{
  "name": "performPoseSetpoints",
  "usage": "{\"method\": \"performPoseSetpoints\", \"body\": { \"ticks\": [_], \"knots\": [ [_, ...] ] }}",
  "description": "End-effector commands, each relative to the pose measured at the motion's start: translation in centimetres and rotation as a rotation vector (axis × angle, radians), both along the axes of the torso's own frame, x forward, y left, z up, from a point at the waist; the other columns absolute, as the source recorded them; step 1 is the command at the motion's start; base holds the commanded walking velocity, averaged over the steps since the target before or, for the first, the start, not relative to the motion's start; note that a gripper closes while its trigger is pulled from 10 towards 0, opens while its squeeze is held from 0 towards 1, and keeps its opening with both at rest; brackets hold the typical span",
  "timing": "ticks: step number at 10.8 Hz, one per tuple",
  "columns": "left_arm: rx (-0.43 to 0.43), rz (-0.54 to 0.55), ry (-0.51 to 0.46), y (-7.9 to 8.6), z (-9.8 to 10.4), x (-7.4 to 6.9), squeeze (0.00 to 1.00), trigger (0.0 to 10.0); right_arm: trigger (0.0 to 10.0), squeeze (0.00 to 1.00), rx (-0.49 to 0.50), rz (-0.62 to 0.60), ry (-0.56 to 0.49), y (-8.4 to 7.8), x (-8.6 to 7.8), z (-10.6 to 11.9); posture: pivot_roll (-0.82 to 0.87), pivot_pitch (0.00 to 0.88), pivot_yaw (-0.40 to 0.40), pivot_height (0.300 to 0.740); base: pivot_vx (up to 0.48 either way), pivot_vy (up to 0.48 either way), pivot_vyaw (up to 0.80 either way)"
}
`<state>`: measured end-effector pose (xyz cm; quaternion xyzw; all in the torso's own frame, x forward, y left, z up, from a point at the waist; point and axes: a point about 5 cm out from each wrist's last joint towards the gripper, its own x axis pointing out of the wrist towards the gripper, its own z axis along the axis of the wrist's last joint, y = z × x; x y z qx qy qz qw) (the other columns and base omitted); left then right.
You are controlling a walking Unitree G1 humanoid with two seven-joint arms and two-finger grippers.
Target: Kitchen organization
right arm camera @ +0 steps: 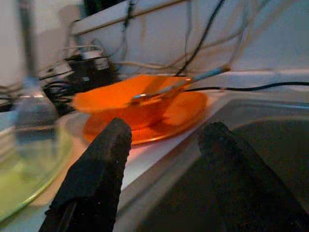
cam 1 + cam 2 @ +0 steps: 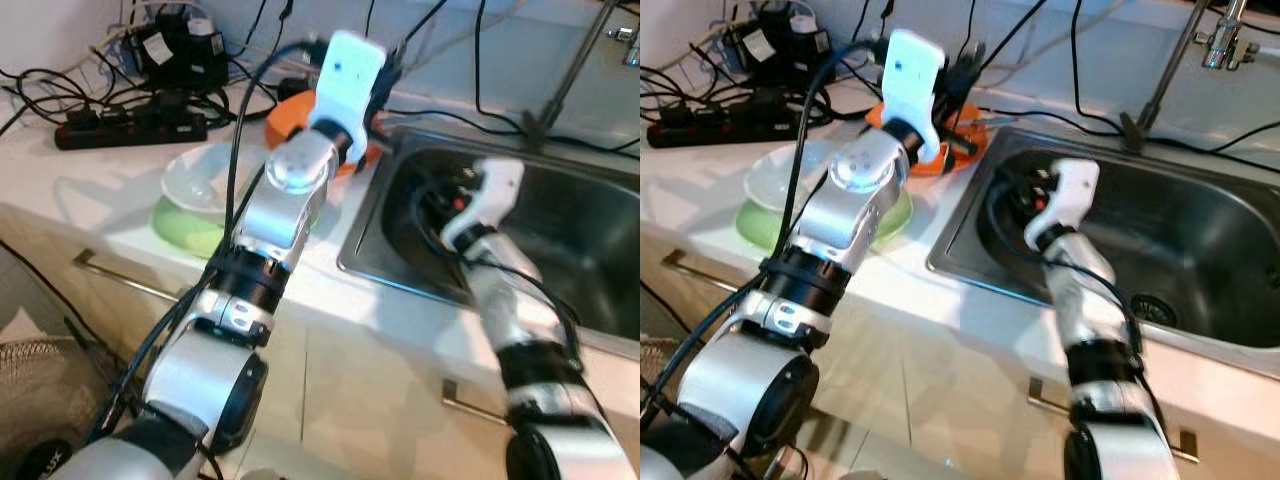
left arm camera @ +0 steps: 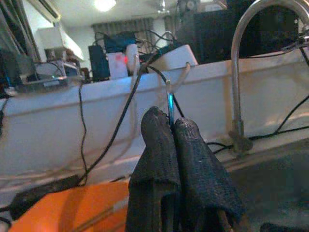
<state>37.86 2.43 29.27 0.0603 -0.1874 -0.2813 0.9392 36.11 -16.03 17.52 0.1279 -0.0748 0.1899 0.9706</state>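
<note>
Orange bowl [image 2: 288, 118] mostly hidden behind left arm; utensil type unclear.

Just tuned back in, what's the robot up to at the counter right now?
The left gripper is shut on a thin utensil, held above the orange bowl that sits on an orange plate beside the sink. Another utensil rests in that bowl. The right gripper is open, hovering over the sink's near corner, facing the bowl. A white bowl on a green plate sits further left.
</note>
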Motion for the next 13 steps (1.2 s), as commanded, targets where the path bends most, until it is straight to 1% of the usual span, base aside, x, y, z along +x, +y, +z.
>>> {"method": "performPoseSetpoints", "body": {
  "ticks": [1,3,4,5,8,9,13],
  "knots": [
    [-0.017,-0.027,-0.005,-0.2,0.3,-0.3,0.00,10.0,10.0,0.00,-0.002,0.042,-0.030,-0.2,-0.3,0.7,0.15,0.000,0.005,0.717,0.000,0.000,0.00],
    [-0.052,-0.068,0.035,-0.3,0.1,-0.5,0.00,10.0,10.0,0.00,0.004,0.067,-0.029,-0.1,-0.6,0.6,0.15,0.000,0.010,0.717,0.000,0.000,0.00],
    [-0.083,-0.140,0.091,-0.3,-0.6,-0.8,0.00,10.0,10.0,0.00,0.027,0.143,-0.054,0.5,-1.2,1.2,0.15,0.000,0.016,0.717,0.000,0.000,0.00],
    [-0.077,-0.149,0.093,-0.3,-0.7,-0.9,0.00,10.0,10.0,0.00,0.030,0.177,-0.069,0.8,-1.4,1.4,0.15,0.000,0.019,0.717,0.000,0.000,0.00],
    [-0.096,-0.191,0.111,-0.4,-0.5,-1.1,0.00,10.0,10.0,0.00,0.078,0.249,-0.120,1.9,-2.1,2.7,0.15,0.000,0.027,0.717,0.000,0.000,0.00],
    [-0.098,-0.203,0.120,-0.4,-0.5,-1.2,0.00,10.0,10.0,0.00,0.072,0.275,-0.122,2.1,-2.4,2.7,0.15,0.000,0.030,0.717,0.000,0.000,0.00],
    [-0.095,-0.231,0.140,-0.7,-0.4,-1.3,0.00,10.0,10.0,0.00,0.074,0.284,-0.123,2.7,-2.3,2.9,0.15,0.000,0.035,0.717,0.000,0.000,0.00]
  ]
}}
